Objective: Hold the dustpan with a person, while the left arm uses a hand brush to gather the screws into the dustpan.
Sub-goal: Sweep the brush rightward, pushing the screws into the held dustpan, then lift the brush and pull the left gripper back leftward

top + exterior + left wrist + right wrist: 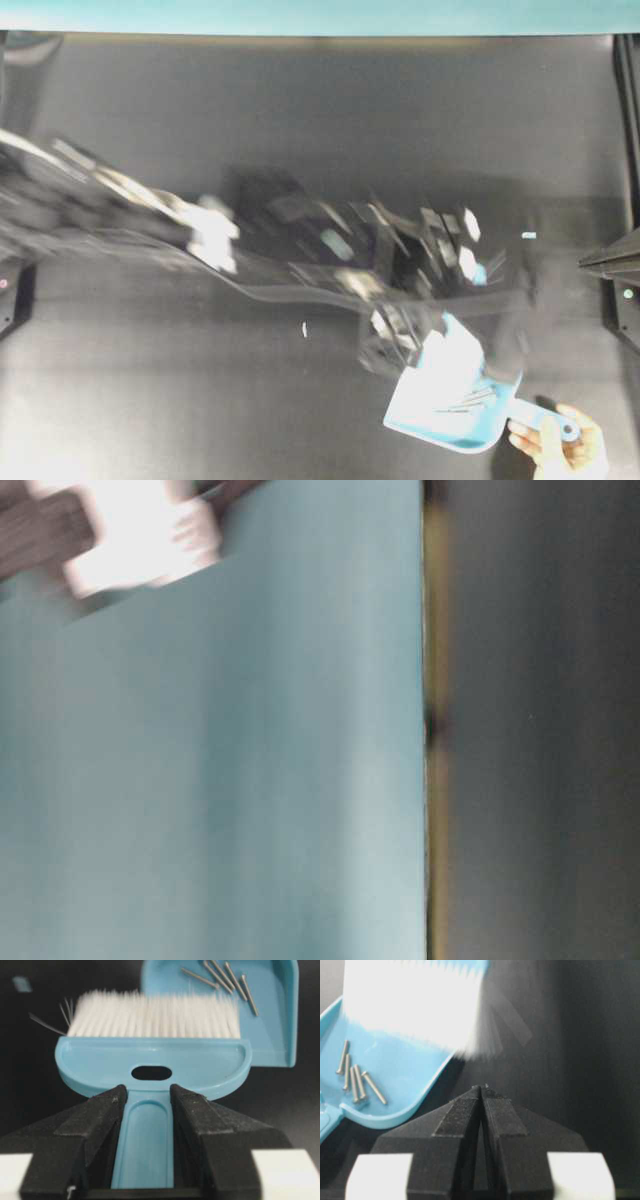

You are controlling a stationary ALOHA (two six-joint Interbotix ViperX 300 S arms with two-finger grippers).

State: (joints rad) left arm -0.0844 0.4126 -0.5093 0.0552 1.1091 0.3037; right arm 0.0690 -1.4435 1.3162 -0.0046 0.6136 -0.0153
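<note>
The light blue dustpan (450,405) lies at the front right, mouth toward the arms. The person's hand (565,445) holds its handle. My left gripper (147,1091) is shut on the handle of the light blue hand brush (150,1060), and its pale bristles (155,1015) stand at the dustpan's mouth (270,1020). Several screws (225,980) lie inside the pan, also seen in the right wrist view (357,1080). One screw (304,329) lies on the mat, left of the pan. My right gripper (482,1089) is shut and empty, raised at the right edge, away from the pan.
The left arm is motion-blurred over the middle of the black mat (300,130). A small light blue scrap (528,236) lies at the right. A teal surface (220,780) fills most of the table-level view. A black stand (615,262) sits at the right edge.
</note>
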